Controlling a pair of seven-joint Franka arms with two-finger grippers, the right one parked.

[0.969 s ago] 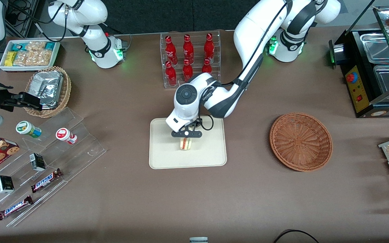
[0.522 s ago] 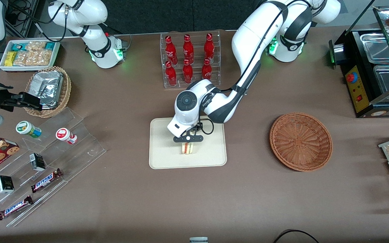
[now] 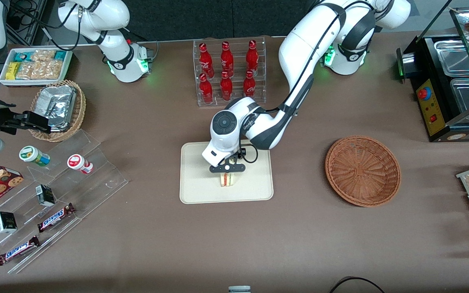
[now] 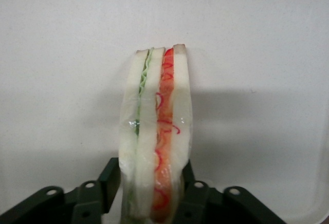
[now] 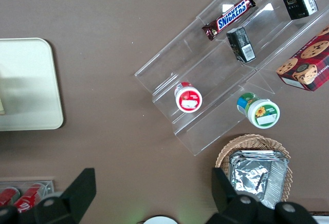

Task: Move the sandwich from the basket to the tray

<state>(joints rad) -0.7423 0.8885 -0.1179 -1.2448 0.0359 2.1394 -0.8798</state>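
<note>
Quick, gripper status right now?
Gripper: shut on the sandwich, over the tray. The basket holds nothing.

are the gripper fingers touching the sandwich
Touching: the left wrist view shows the gripper fingers pressed against both bread faces of the sandwich, above the tray.
</note>
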